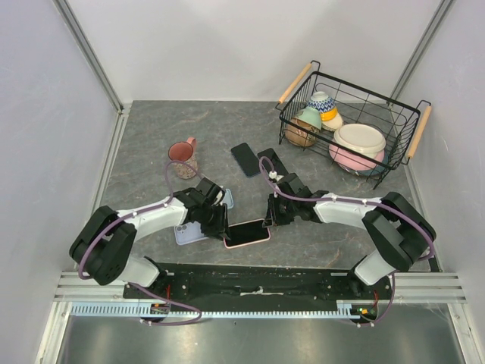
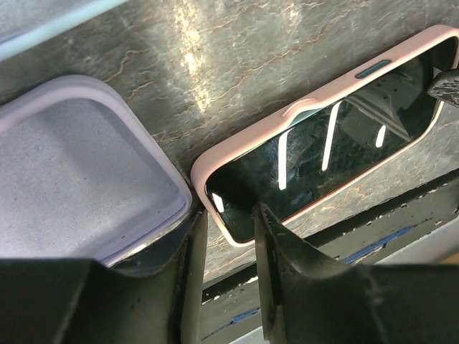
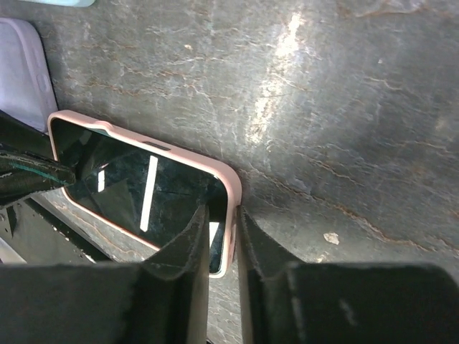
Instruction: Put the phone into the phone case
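A phone (image 1: 247,232) with a dark glossy screen lies face up inside a pink phone case (image 1: 265,237) near the table's front edge. My left gripper (image 1: 222,227) is at its left end. In the left wrist view the left gripper (image 2: 226,215) is open astride the pink case's (image 2: 315,97) corner, with one finger (image 2: 276,244) over the phone's screen (image 2: 323,143). My right gripper (image 1: 270,218) is at the right end. In the right wrist view the right gripper (image 3: 221,211) straddles the case's (image 3: 231,179) end wall, jaws narrowly apart. Its inner finger (image 3: 190,244) is over the screen (image 3: 143,179).
An empty lavender case (image 1: 188,235) lies just left of the pink one, touching my left finger (image 2: 188,272). A light blue case (image 1: 228,199), a second dark phone (image 1: 245,159) and a pink mug (image 1: 183,158) lie farther back. A wire basket (image 1: 402,144) of bowls stands back right.
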